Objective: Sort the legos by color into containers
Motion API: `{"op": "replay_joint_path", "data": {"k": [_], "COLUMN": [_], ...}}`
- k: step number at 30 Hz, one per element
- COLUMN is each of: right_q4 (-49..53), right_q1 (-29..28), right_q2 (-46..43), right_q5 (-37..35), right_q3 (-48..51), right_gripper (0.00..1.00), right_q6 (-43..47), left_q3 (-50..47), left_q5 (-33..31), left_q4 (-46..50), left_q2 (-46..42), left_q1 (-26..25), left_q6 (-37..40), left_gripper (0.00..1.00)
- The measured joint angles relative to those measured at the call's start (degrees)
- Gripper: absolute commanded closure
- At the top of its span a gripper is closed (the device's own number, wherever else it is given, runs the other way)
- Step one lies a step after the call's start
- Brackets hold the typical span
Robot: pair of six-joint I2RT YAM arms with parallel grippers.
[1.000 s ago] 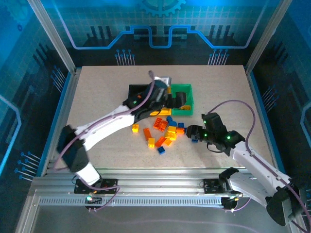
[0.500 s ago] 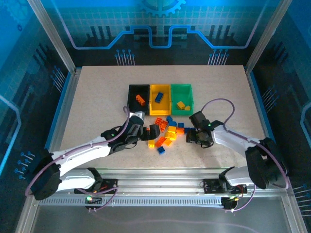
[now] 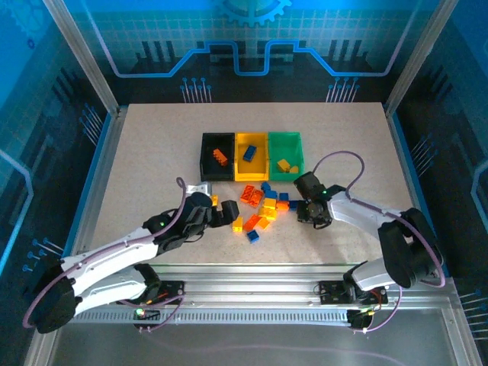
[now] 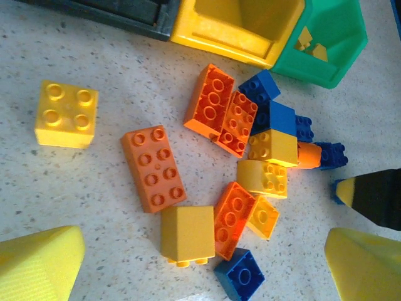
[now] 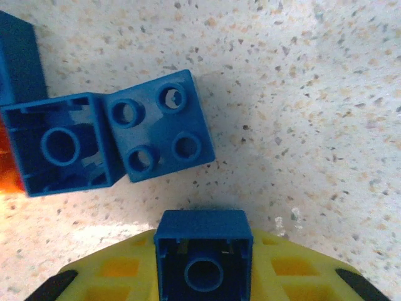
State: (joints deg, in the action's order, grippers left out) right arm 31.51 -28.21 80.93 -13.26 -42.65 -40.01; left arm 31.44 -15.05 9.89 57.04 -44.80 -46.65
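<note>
Legos (image 3: 263,207) lie in a loose heap near the middle of the tabletop (image 3: 152,152), orange, yellow and blue mixed, with one of my claws on either side.

Nearest me, the left claw (image 3: 227,213) hangs raised at the heap's 9 o'clock, spread wide. On its wrist camera I see its yellow fingers (image 4: 37,263) far apart, gripping nothing. Under that camera lie a long orange brick (image 4: 153,168) and, alone at its 10 o'clock, a square yellow brick (image 4: 66,114).

The right claw (image 3: 304,216) is at the heap's 3 o'clock, pinching a blue brick (image 5: 203,260) whose hollow side faces the wrist camera. Just beyond it, two more blue pieces lie touching on the tabletop: a studs-up blue piece (image 5: 160,125) and a hollow-side blue piece (image 5: 59,144).

Farther out, the three bins stand side by side, touching. The black bin (image 3: 206,164), at the heap's 11 o'clock, holds an orange piece (image 3: 221,156). The yellow bin (image 3: 238,156), at 12, holds a blue piece (image 3: 250,153). The green bin (image 3: 297,160), at 1, holds yellow pieces (image 3: 284,165).
</note>
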Motion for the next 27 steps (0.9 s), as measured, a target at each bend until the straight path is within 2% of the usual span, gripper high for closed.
{"op": "replay_joint_path", "data": {"k": [5,9,12,15,22,27], "right_q4": [3.1,3.63,2.89,2.56,6.75,11.41], "right_q1": [-3.58,-9.66,-12.68,-13.18,-11.52,-8.35], "right_q2": [-5.51,-2.01,6.08,16.37,38.91,47.17], "right_q5": [1.11,2.05,2.71,1.99,-2.23,-2.58], "right_q3": [-6.29,-19.58,-30.95,-41.09,-61.53,-69.94], "right_gripper": [0.71,0.7,0.7,0.69,0.69,0.62], "right_q6": [2.16,4.96,6.58,7.76,7.65,5.53], "left_q3": [-1.36,-3.23,-4.79,-5.86,-6.21,-6.21], "left_q5": [-2.21,-3.76,-4.26,-4.52,-4.7,-4.7], "left_q4": [2.84,5.51,7.02,8.24,10.93,11.63], "left_q2": [-4.63,-8.83,-11.76,-14.14,-15.93,-15.98], "left_q1": [0.0,0.0,0.0,0.0,0.0,0.07], "left_q6": [-0.42,-1.77,-2.64,-3.02,-3.65,-4.13], "left_gripper": [0.01,0.01,0.01,0.01,0.01,0.01]}}
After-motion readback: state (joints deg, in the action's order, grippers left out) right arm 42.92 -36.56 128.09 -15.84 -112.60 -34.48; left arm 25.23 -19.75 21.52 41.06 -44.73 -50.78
